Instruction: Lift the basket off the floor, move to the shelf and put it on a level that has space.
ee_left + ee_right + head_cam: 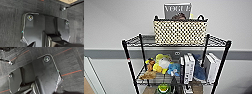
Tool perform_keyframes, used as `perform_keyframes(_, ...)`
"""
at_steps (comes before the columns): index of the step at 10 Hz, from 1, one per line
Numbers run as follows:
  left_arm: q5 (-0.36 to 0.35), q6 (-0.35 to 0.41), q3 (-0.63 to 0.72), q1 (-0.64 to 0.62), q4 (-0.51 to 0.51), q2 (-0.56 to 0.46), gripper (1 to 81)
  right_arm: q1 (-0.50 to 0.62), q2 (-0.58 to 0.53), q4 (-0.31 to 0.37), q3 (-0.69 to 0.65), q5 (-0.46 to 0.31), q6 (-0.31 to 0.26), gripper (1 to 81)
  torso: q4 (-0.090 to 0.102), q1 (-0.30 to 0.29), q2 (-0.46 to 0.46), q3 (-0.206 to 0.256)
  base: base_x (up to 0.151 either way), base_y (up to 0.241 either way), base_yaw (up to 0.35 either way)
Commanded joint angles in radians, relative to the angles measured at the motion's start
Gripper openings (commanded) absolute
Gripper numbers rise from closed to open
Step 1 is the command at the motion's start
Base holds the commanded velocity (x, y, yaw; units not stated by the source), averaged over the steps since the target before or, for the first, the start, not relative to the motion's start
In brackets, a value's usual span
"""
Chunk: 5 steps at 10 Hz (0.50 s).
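The cream woven basket with its dark rim and two small black loop handles stands on the level, the highest wire-grid tier of the black shelf. It takes up the middle of that tier, upright, with a magazine standing in it. Both wrist views look down on the floor, dark ribbed carpet, past the robot's own dark plates. A castor foot of the shelf shows in the left wrist view and another castor foot in the right wrist view.
On the tier below sit plush toys and upright white books. A green item lies lower down. A pale wall with a grey band stands behind the rack. Orange lines cross the carpet.
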Motion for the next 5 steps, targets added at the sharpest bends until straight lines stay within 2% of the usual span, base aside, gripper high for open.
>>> perform_keyframes(1,0.048,0.011,-0.179,-0.040,0.052,0.114,81.1,0.035,0.092,-0.049,-0.143,-0.039,-0.006,81.1,0.000,0.001,0.000,0.000,0.000,0.000,0.000)
perform_keyframes(5,0.039,0.011,-0.298,-0.027,0.071,0.214,81.1,0.009,0.200,-0.084,-0.244,0.005,-0.006,81.1,0.000,0.001,0.000,0.000,0.000,0.000,0.000)
